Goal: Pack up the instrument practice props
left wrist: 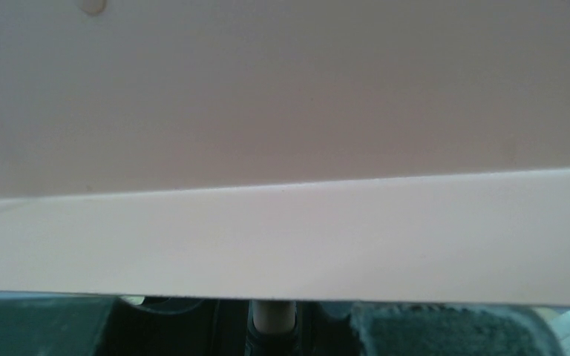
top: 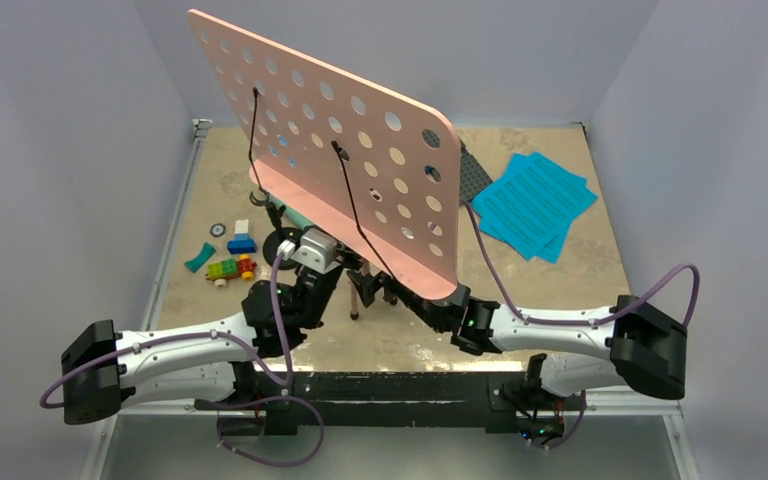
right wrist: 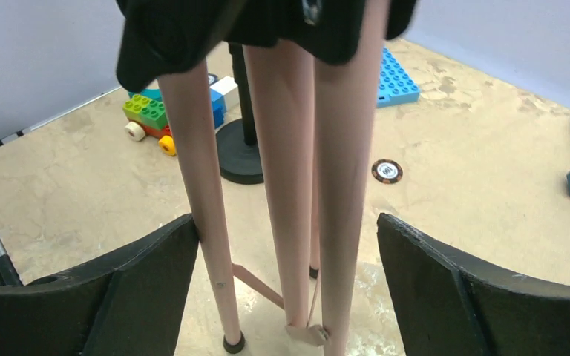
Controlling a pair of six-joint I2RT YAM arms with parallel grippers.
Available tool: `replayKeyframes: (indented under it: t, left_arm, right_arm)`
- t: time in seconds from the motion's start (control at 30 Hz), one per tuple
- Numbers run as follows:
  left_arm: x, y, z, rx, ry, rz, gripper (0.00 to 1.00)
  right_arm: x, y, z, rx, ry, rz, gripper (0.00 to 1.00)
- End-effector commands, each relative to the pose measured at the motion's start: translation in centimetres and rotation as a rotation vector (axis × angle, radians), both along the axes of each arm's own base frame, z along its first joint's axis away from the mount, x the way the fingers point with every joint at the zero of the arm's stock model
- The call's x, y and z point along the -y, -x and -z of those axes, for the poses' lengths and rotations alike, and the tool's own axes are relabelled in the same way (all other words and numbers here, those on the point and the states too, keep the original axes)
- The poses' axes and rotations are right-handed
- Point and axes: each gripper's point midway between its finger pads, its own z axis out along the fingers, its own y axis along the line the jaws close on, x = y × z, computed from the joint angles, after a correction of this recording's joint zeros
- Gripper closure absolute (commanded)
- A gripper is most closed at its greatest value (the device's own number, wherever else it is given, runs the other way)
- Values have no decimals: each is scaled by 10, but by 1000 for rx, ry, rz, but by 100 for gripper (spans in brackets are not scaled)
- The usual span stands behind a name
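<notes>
Pink music stand [top: 350,170] legs pass between the wide-open right hand [right wrist: 286,222]. The left hand [left wrist: 271,330] sits under its board, grip unclear. Print on the cyan pages [top: 535,205] beside it is illegible.

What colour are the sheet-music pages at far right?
The sheet-music pages are cyan; top external view shows them best.

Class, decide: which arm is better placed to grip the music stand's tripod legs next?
Likely the right: the right hand, open, straddles the tripod legs; the left hand is up beneath the board's ledge.
</notes>
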Motion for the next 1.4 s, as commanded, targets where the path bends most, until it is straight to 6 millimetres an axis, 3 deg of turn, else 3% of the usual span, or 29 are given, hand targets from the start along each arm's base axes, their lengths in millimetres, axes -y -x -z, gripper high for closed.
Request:
replayKeyframes:
  t: [0.0,0.23,0.67,0.77,0.97,1.03,1.07,1.1,1.2,1.27,1.37]
  left_arm:
    - [-18,-17,20,-85,-52,-161,100]
    - [-16,-21,14,-72,-77,-233,100]
    - [-9,-15,11,-59,-84,-224,100]
    - [-8,-15,11,-54,-91,-226,100]
    - [-9,-15,9,-49,-92,-230,100]
    - [-9,-15,9,-48,-89,-230,100]
    - [-9,-15,9,-48,-88,-228,100]
    - [-9,-14,8,-47,-87,-226,100]
    - [-7,-14,8,-46,-90,-223,100]
    - [-7,-13,6,-46,-85,-220,100]
    - [-6,-13,6,-46,-84,-216,100]
  right_arm:
    - [21,-7,-7,-57,-65,154,8]
    - [9,-8,-14,-56,-110,283,1]
    - [1,-28,-22,21,-156,395,3]
    - [0,-31,-21,22,-155,397,15]
    - [3,-30,-15,20,-137,397,80]
    - [6,-31,-12,15,-126,416,95]
    - [7,-31,-11,13,-124,423,98]
    - [7,-32,-11,12,-120,424,96]
    - [6,-33,-10,15,-103,429,51]
    - [5,-34,-11,23,-90,434,29]
    - [7,-39,-11,33,-78,447,21]
